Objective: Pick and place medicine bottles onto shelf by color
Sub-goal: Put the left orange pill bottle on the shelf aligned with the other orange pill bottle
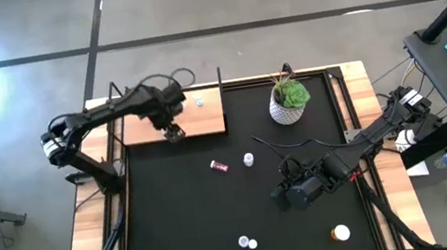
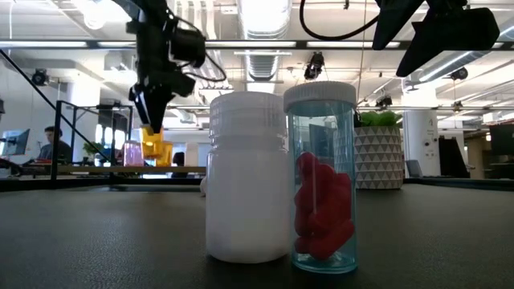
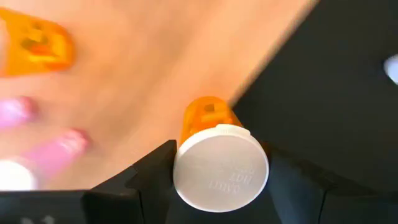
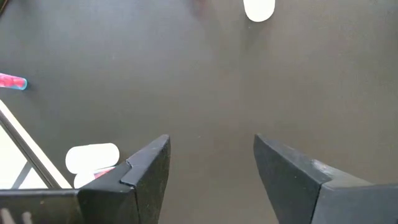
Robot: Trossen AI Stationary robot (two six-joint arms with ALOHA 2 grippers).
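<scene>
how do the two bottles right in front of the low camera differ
The white bottle is opaque, so its contents are hidden; the clear blue bottle is see-through and shows red pieces inside. The white bottle looks wider and a little shorter; the clear blue bottle is slimmer and stands slightly taller. Both stand upright side by side on the black mat, each with a white cap, and no gripper is near them.

You see the black mat (image 1: 194,225) carrying scattered medicine bottles (image 1: 219,167), with the shelf (image 1: 205,117) at eleven o'clock
</scene>
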